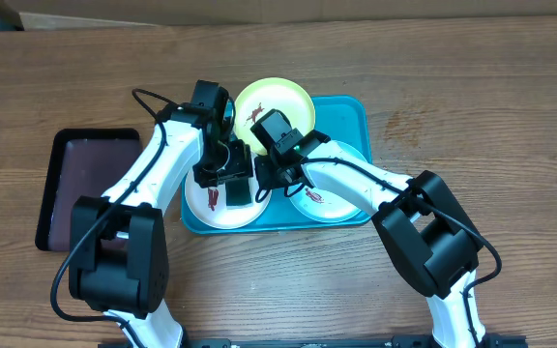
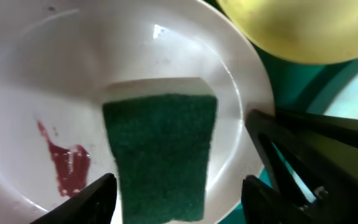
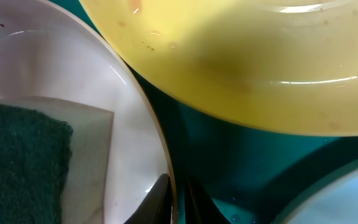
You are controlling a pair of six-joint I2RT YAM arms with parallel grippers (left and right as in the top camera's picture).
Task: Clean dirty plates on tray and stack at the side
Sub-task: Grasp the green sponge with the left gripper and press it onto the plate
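The left gripper point(image 2: 178, 199) hangs with jaws wide either side of a green sponge point(image 2: 160, 149) lying flat in the white plate point(image 2: 104, 56), beside an unwiped red-brown smear point(image 2: 70, 165). The right gripper point(image 3: 176, 202) appears pinched narrow on that plate's rim, steadying it at the tray's point(image 1: 356, 104) front left. Scrubbing looks barely begun: the next move calls for closing on the sponge and dragging it over the smear, while the yellow-green plate point(image 1: 274, 101) and other white plate point(image 1: 329, 205) wait beyond.
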